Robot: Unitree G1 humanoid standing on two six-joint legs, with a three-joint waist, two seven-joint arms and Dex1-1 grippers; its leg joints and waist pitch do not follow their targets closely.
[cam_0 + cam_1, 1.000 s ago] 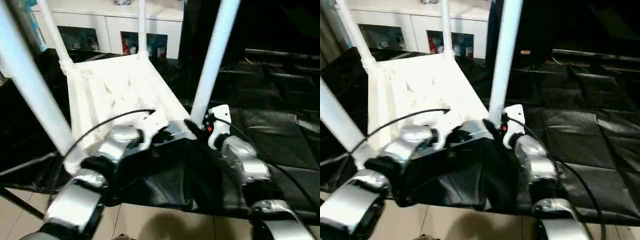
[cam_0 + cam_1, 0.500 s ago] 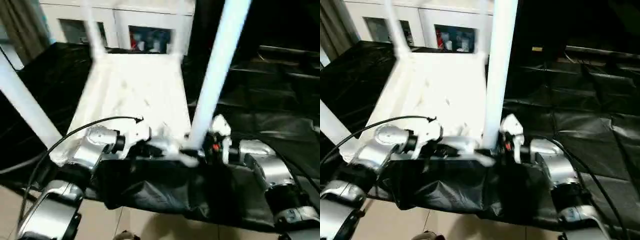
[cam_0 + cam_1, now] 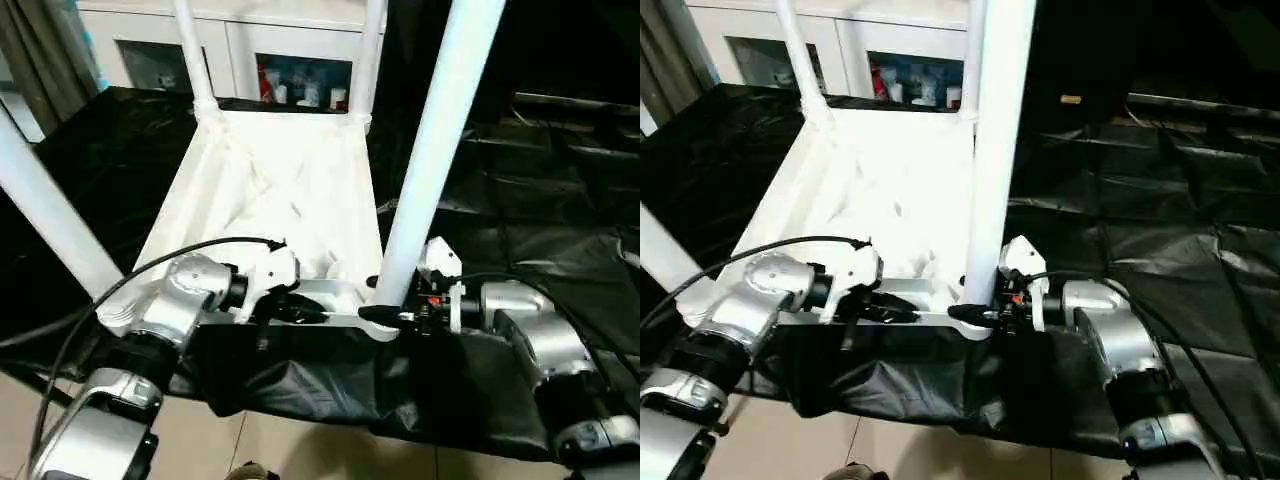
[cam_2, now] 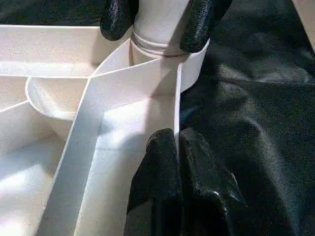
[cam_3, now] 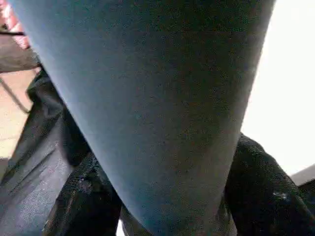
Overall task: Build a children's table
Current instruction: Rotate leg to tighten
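Observation:
The white children's table (image 3: 280,200) lies upside down on the black-draped work table, ribbed underside up, with all four legs standing in the corner sockets. My left gripper (image 4: 177,147) is shut on the thin near rim wall (image 4: 177,98), close to the near right corner socket. The near right leg (image 3: 430,150) rises from that socket. My right gripper (image 3: 385,315) is shut on this leg just above the socket, and its black fingers (image 4: 202,24) wrap the tube. The leg (image 5: 147,98) looms in the right wrist view between two black fingers (image 5: 256,182).
The near left leg (image 3: 50,210) slants up at the left, and two far legs (image 3: 190,50) stand at the back. A white cabinet (image 3: 250,40) is behind. The black cover (image 3: 540,200) spreads to the right. A black cable (image 3: 180,255) arcs over my left wrist. Tiled floor (image 3: 300,450) lies below the front edge.
The table has swung round, so it now looks squarer in front of me. Both grippers keep their holds on the rim and the near right leg.

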